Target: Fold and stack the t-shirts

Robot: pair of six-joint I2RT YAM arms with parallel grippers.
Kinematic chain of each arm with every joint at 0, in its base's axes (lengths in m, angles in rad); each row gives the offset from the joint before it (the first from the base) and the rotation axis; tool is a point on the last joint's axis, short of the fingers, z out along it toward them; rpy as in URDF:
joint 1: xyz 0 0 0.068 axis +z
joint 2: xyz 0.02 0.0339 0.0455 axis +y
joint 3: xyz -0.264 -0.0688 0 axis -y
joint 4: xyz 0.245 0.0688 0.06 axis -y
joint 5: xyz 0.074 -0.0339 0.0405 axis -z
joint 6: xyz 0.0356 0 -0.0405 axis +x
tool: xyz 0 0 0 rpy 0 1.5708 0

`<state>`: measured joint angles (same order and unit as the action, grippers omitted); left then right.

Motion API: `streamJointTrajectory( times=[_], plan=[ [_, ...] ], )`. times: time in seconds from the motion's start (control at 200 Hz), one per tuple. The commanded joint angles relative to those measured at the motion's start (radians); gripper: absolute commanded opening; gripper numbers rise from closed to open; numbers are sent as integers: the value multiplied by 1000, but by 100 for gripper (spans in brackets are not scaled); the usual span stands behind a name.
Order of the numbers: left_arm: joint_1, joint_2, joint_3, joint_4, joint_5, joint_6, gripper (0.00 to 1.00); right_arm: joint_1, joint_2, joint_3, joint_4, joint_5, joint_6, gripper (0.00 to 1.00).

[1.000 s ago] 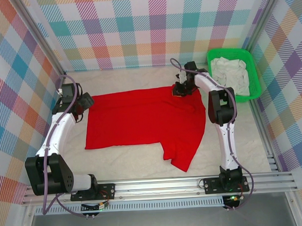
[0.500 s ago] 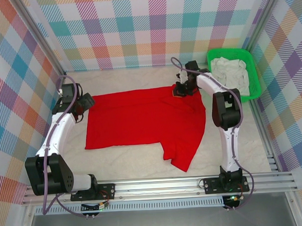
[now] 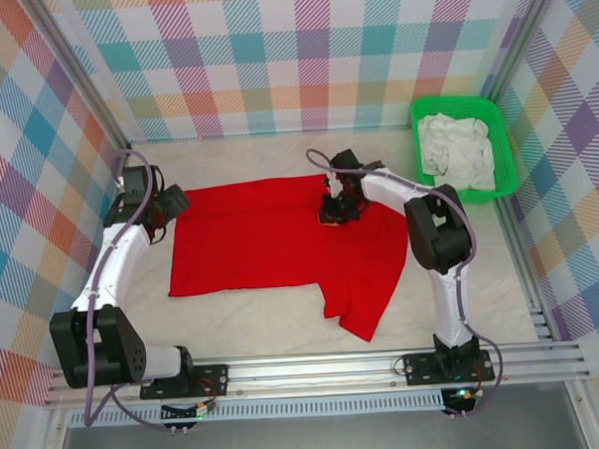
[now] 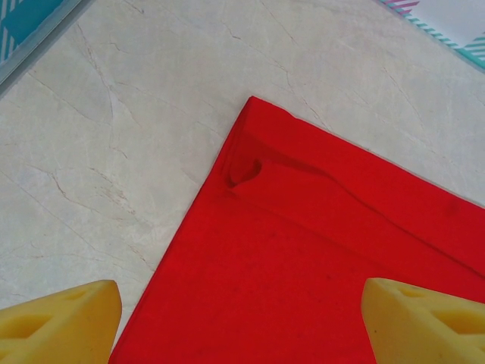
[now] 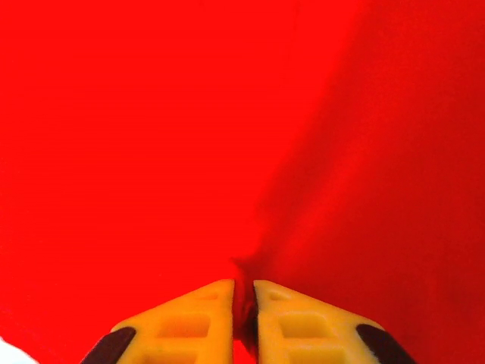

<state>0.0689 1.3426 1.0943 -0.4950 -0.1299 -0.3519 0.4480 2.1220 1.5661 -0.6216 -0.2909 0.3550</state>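
A red t-shirt (image 3: 280, 235) was spread flat at the middle of the tabletop (image 3: 264, 320), one sleeve trailing towards 5 o'clock. The right jaws were clenched on a small pinch of its red cloth, seen squeezed between the yellow fingertips (image 5: 189, 322) in the right wrist view; the grip was placed well in from the shirt's far edge, a little right of its middle. The left jaws were held wide apart, nothing between them, above the shirt's corner (image 4: 254, 102) at 10 o'clock. A green basket (image 3: 505, 151) was set at 2 o'clock, with crumpled white cloth (image 3: 455, 148) inside, possibly another tee.
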Motion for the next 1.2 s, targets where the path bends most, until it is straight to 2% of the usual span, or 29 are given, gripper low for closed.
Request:
streamJointTrajectory(
  times=[0.0, 0.175, 0.325, 0.375, 0.455, 0.55, 0.74, 0.93, 1.195],
  plan=[
    [11, 8, -14, 13, 22, -4, 82, 2, -100, -26, 4, 65, 58, 19],
    [12, 15, 7, -50, 19, -33, 82, 3, -179, -59, -15, 89, 47, 28],
    [12, 58, 88, -286, -7, -131, 80, 2, -283, -108, -30, 124, 8, 35],
    [12, 73, 97, -357, 19, -156, 76, 1, -326, -131, -37, 145, -15, 39],
    [11, 66, 54, -410, 97, -177, 74, 0, -390, -172, -40, 174, -56, 45],
    [12, 8, -56, -406, 154, -224, 74, -11, -469, -213, -38, 181, -102, 49],
    [23, -87, -212, -407, 121, -314, 67, -45, -578, -282, -33, 168, -177, 53],
    [75, -44, -275, -361, 125, -363, 52, -85, -614, -346, 6, 117, -202, 52],
    [118, 34, -299, -316, 135, -401, 45, -108, -608, -395, 31, 81, -220, 51]
  ],
)
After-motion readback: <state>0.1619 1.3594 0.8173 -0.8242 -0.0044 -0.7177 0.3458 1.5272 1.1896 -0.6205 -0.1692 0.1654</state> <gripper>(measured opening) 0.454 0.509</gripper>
